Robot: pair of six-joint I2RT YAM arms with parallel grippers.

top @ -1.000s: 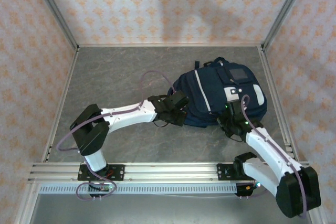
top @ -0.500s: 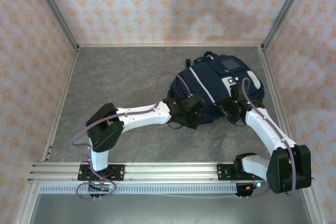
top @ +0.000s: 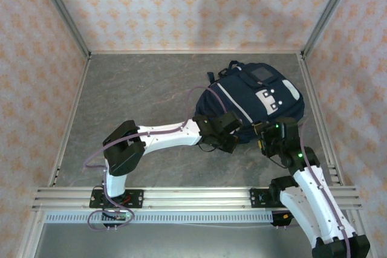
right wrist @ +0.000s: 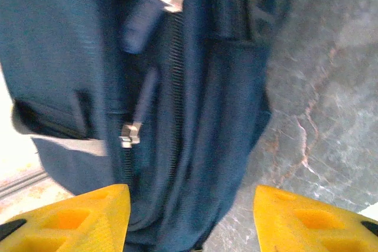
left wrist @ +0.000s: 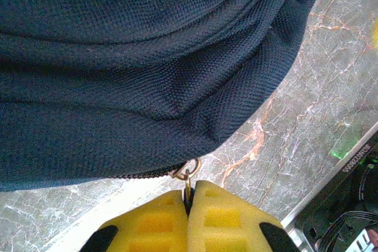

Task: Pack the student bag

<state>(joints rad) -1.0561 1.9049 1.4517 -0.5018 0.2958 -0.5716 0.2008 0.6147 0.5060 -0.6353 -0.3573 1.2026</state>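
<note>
Veined stone table [left wrist: 307, 104]; left claw [left wrist: 188, 196] pinches woven student bag's [left wrist: 118, 57] zip ring [left wrist: 186, 174].

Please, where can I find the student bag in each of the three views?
Top external: student bag right of centre, towards the far wall.
Left wrist: student bag across the top and left; left gripper pinches its zip pull.
Right wrist: student bag left and centre.
Shared landmark: grey marbled table.

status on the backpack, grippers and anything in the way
Left gripper shut on zipper pull. Right gripper open, facing a side zip. Student bag lying on table, far right. Purple cable loops beside it.
</note>
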